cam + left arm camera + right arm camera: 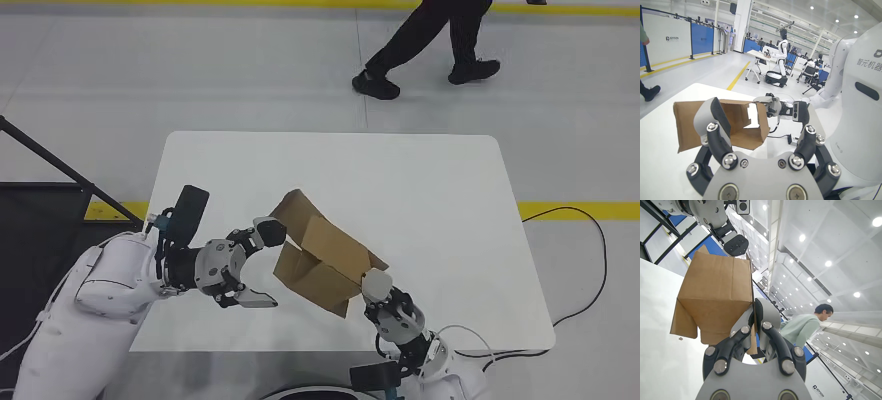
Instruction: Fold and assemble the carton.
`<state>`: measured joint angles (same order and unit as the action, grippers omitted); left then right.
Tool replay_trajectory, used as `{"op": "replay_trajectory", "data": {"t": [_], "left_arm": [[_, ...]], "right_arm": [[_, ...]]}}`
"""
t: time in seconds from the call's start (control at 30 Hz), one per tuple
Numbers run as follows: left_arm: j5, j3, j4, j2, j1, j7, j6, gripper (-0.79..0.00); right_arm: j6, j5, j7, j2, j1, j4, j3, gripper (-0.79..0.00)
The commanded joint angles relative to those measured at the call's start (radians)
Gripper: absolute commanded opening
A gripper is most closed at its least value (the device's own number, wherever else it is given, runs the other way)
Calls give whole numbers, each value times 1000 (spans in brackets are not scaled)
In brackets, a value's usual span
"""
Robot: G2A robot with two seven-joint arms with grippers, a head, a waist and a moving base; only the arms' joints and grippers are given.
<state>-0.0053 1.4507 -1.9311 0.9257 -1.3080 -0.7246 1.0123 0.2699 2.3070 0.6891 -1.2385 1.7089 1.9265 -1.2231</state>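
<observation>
Brown corrugated cardboard carton [322,262], half erected into an open-ended rectangular sleeve, unsealed. Held slantwise over the near middle of the white table [430,180], long axis running from far left to near right. Left end gaping and hollow, one flap splayed outward to the far left. Shorter flaps hanging off the lower edge. Near-right wall edge pinched in the jaws of the right gripper [755,311]. Unclear whether resting on the table.

Carton [325,262] matt brown cardboard, creased; table [440,190] smooth matt white; finger pads [735,245] black, dimpled
</observation>
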Motion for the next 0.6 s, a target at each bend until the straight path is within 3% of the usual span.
{"op": "replay_trajectory", "data": {"t": [0.0, 0.23, 0.57], "left_arm": [[-70, 2, 10, -10, 7, -54, 0, 0], [-106, -43, 34, -60, 22, -83, 0, 0], [-153, -124, 44, -166, 57, -83, 0, 0]], "right_arm": [[-26, 0, 8, 2, 1, 3, -1, -785], [-130, -7, 33, 13, -4, 12, -12, -785], [-196, -16, 27, 23, -10, 21, -24, -785]]}}
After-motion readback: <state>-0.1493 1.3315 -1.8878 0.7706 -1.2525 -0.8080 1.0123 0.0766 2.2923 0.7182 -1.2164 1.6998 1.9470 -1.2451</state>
